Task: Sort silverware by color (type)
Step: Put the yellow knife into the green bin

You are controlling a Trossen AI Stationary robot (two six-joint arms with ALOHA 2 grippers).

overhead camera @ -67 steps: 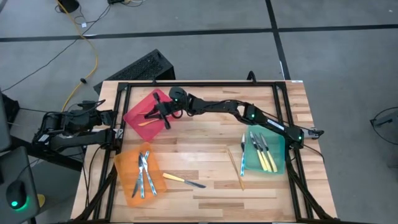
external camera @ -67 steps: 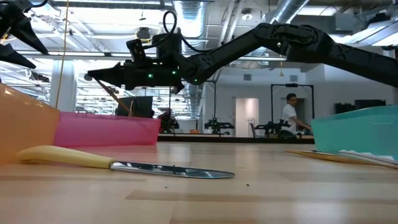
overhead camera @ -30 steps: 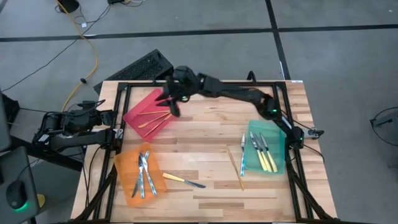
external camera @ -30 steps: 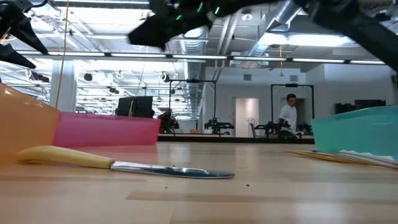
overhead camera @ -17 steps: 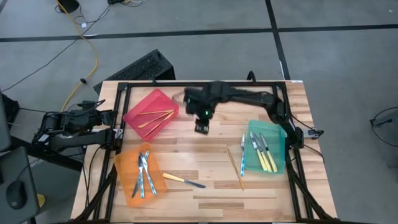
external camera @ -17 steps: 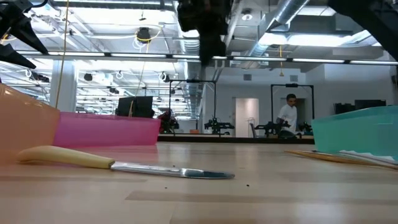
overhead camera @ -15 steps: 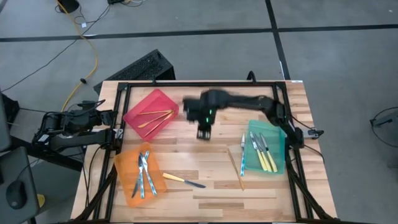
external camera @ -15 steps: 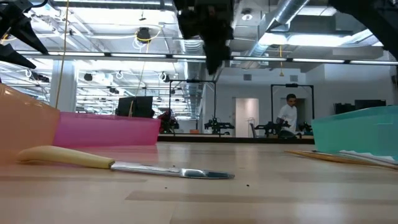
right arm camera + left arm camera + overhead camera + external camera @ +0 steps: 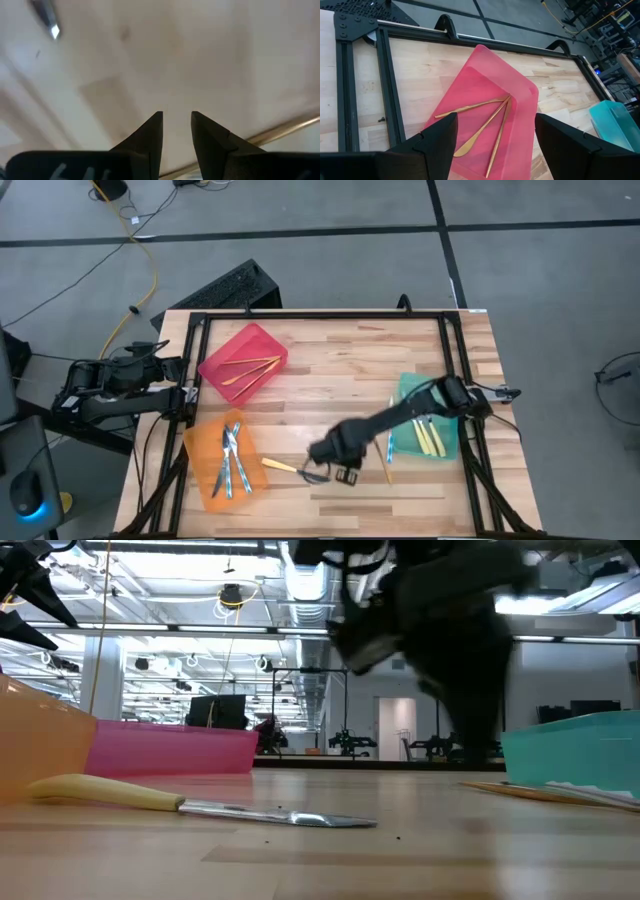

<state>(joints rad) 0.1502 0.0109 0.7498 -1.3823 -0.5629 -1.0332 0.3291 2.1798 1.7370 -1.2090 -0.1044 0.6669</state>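
I see the right gripper low beside the knife, fingers ajar w/ nothing between; coming down off-centre, I'd knock it away

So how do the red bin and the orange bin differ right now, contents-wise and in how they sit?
The red bin holds gold cutlery; the orange bin holds silvery-blue pieces. The red bin sits at the far left, turned diagonally to the table edge; the orange bin sits nearer the front left corner, closer to square. Both are translucent trays.
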